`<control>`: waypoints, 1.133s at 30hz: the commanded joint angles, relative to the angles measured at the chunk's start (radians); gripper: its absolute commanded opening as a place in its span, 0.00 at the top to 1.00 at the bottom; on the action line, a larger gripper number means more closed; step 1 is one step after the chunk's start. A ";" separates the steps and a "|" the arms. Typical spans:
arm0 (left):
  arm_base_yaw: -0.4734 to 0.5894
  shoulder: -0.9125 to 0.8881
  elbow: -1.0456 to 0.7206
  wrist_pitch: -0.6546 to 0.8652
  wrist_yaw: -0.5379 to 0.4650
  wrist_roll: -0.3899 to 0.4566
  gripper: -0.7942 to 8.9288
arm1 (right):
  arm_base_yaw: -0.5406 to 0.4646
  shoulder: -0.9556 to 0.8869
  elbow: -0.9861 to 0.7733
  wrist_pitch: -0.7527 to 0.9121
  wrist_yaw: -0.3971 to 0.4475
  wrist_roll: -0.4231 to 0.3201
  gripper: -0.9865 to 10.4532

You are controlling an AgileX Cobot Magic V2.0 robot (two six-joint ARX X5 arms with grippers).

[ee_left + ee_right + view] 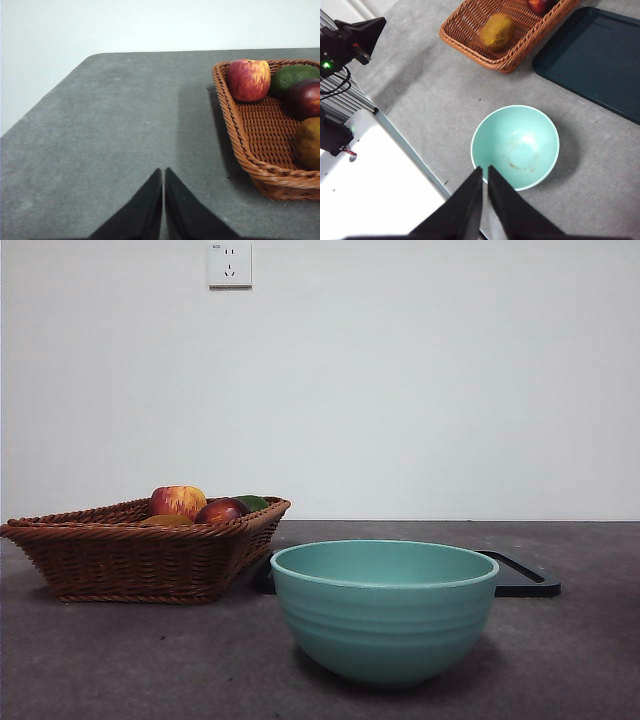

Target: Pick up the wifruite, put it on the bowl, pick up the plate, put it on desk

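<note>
Here, nothing has yet been lifted: your left gripper (163,172) hangs over bare desk (115,130) beside the wicker basket (240,145), jaws pressed together and holding nothing, while your right gripper (484,171) hangs high above the bowl (515,146), jaws likewise closed and empty. The wifruite (497,31) lies in the basket near one corner, close to the rim, with the streaked apple (248,79), a dark red fruit (306,98) and a green fruit (292,76) further along. The bowl stands empty on the desk in front of the basket, and a dark flat tray (592,55) lies beside the basket, behind the bowl in the front view.

By the look of it you are at the very first step. Your next move calls for opening a pair of jaws, coming down over the basket wall, and closing on the brown-golden fruit alone without nudging its neighbours.

The desk is a matte, mottled grey-brown, backed by a plain white wall with one socket (230,264). Beyond the desk edge stand a white panel (375,185) and black, cabled equipment (342,45).
</note>
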 commanded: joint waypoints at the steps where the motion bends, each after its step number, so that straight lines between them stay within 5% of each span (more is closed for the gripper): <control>1: 0.000 -0.002 -0.020 -0.006 -0.004 0.005 0.91 | 0.009 0.006 0.018 0.011 -0.002 -0.001 0.91; 27: 0.000 -0.002 -0.020 -0.006 -0.004 0.004 0.91 | 0.010 -0.003 0.018 0.010 -0.002 -0.021 0.91; 34: 0.000 -0.002 -0.020 -0.006 -0.004 0.005 0.91 | -0.114 -0.067 0.018 0.050 0.005 -0.081 0.91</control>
